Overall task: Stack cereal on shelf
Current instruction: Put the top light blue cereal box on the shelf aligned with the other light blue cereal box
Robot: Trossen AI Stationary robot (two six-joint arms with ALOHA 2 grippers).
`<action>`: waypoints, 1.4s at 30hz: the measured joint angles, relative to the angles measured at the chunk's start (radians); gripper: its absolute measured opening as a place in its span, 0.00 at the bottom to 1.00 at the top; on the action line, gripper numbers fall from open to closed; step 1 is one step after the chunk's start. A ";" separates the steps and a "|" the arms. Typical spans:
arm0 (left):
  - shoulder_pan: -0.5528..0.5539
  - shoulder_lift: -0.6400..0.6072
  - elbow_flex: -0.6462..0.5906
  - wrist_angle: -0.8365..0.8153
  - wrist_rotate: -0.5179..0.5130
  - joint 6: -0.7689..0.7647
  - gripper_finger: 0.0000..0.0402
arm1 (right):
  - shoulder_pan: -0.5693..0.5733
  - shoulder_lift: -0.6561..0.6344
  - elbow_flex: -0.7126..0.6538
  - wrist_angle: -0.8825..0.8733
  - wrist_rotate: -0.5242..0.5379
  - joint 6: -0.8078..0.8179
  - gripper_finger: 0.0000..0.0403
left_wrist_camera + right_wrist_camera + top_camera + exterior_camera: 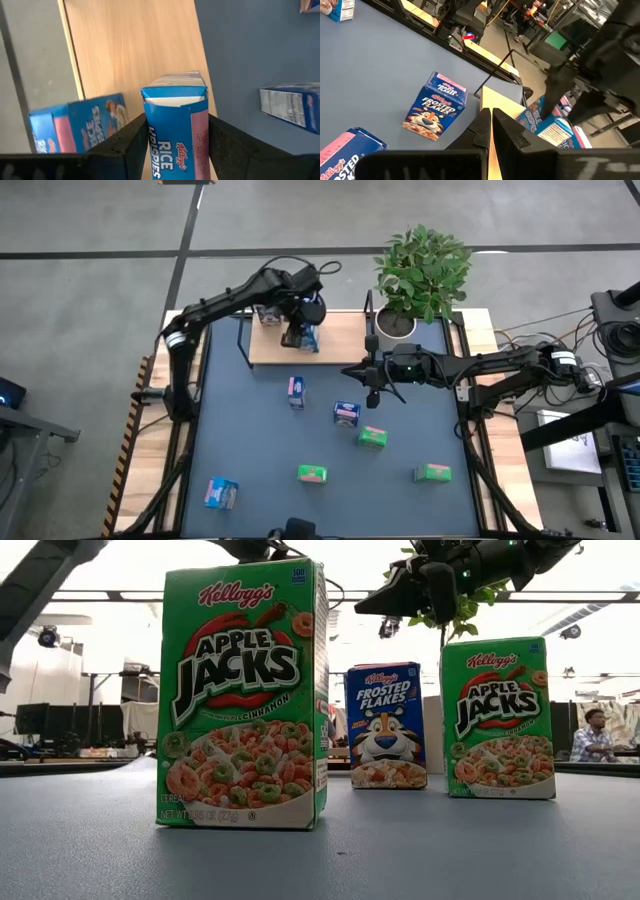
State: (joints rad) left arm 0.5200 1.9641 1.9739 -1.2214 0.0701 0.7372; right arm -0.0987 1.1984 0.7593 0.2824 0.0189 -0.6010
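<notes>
Nearest the low cam, a green Apple Jacks box (pixel 243 695) is standing upright on the blue-grey mat (pixel 240 440), w/ a Frosted Flakes box (pixel 386 726) and a second green box (pixel 499 718) standing behind it. More cereal is sitting scattered across the mat, apart from each other.

Handling, as a guess: small cardboard boxes, light, thin walls, prob. denting if squeezed hard; glossy faces may be slipping. Best hold is across the narrow sides, near the top.

The left gripper (pixel 176 145) is doing just that, clamping a light blue Rice Krispies box (pixel 176 127) by its sides over the shelf (pixel 340 345) board, next to another light blue box (pixel 77 125) standing there. The right gripper (pixel 491 127) is hovering mid-table, fingers closed on nothing.

Farther off: a potted plant (pixel 420 275) by the shelf end; beyond, desks, monitors, ceiling lights, and a seated person (pixel 597 735).
</notes>
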 joint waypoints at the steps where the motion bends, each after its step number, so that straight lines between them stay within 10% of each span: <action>1: 0.003 0.019 0.029 -0.018 0.001 0.005 0.41 | 0.000 0.000 0.000 -0.001 0.000 0.001 0.02; 15: 0.020 0.282 0.381 -0.279 -0.001 -0.004 0.41 | 0.000 0.000 0.000 -0.018 0.000 0.027 0.02; 42: 0.022 0.293 0.371 -0.257 -0.009 -0.059 0.44 | 0.000 0.000 0.000 -0.024 0.000 0.032 0.02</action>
State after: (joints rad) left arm 0.5423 2.2566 2.3446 -1.4784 0.0609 0.6784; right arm -0.0987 1.1984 0.7593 0.2584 0.0193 -0.5686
